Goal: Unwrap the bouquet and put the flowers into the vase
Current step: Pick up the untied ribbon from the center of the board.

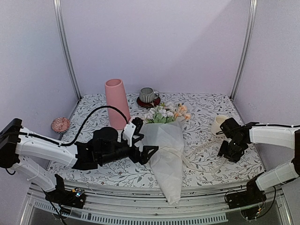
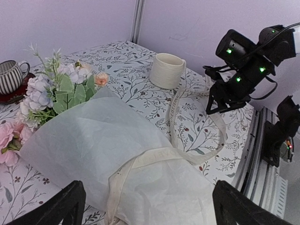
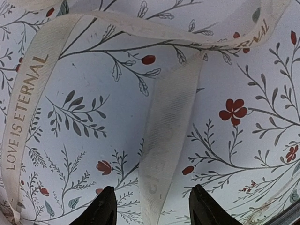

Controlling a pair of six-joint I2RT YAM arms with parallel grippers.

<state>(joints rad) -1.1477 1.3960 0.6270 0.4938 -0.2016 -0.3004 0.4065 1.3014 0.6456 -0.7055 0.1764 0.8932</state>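
The bouquet lies on the table as a cone of white wrapping paper (image 1: 168, 154), its narrow end over the front edge. Its flowers (image 1: 166, 113) point to the back, and the same flowers (image 2: 61, 89) show in the left wrist view. The cream ribbon (image 1: 199, 149) is undone and trails right across the cloth. My left gripper (image 1: 144, 139) hovers open well above the table by the paper's left side; my left gripper (image 2: 150, 211) has nothing between its fingers. My right gripper (image 3: 154, 208) is open low over the table, with the ribbon (image 3: 164, 154) lying loose between its fingertips. The pink vase (image 1: 116, 103) stands upright at back left.
A cream mug (image 1: 218, 124) stands just behind my right gripper (image 1: 229, 152). A grey striped mug (image 1: 148, 95) sits on a red saucer at the back centre. A pink knobbly ball (image 1: 60, 124) lies off the cloth's left edge. Metal frame posts flank the table.
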